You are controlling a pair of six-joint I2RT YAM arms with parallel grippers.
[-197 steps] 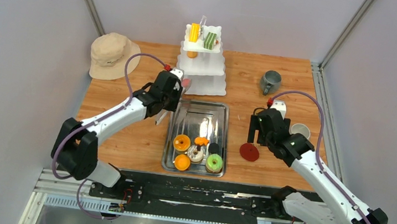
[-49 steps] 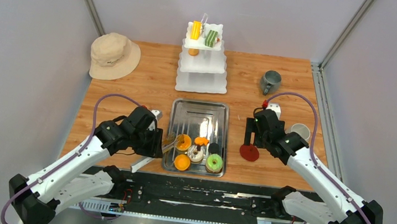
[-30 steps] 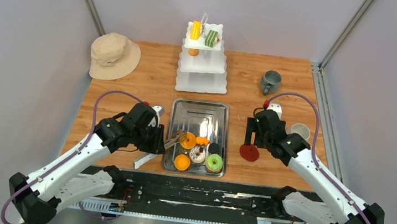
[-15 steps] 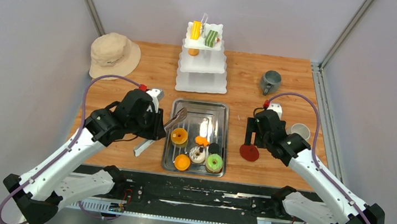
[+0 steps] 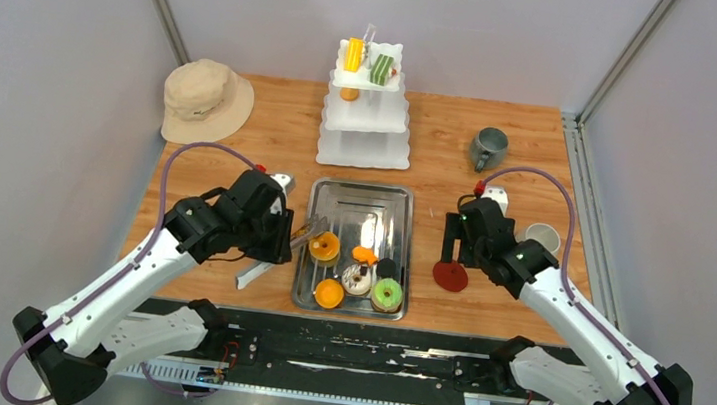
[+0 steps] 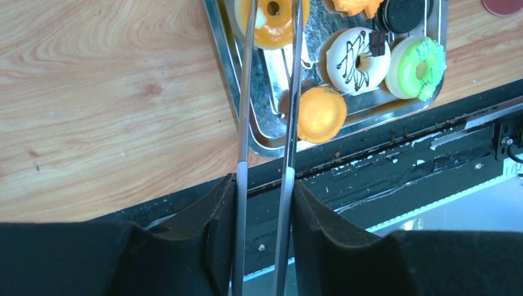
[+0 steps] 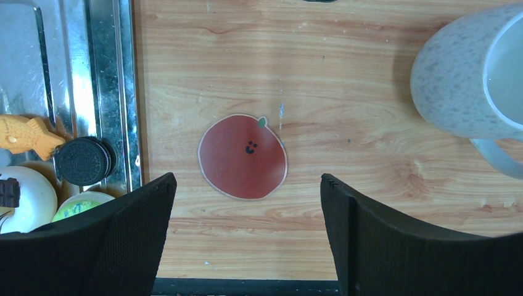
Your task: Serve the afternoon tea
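My left gripper (image 5: 275, 236) (image 6: 264, 197) is shut on a pair of metal tongs (image 6: 242, 123). The tongs' arms hover over an orange donut (image 6: 272, 18) (image 5: 324, 247) lying in the steel tray (image 5: 359, 203). They do not squeeze it. Also in the tray are a white chocolate-drizzled donut (image 6: 358, 58), a green donut (image 6: 416, 58), a round orange pastry (image 6: 321, 114), a black sandwich cookie (image 7: 83, 161) and an orange fish pastry (image 7: 28, 135). My right gripper (image 5: 455, 248) (image 7: 247, 203) hangs open over a red apple coaster (image 7: 243, 157), empty. A white mug (image 7: 475, 74) stands to its right.
A white tiered stand (image 5: 366, 113) at the back centre carries yellow, green and orange pastries. A grey mug (image 5: 488, 146) sits back right and a beige hat (image 5: 204, 99) back left. Grey walls close in both sides.
My left arm brought the tongs from the tiered stand to above the orange donut. The donut sits slightly further left in the tray. The right arm has not moved.
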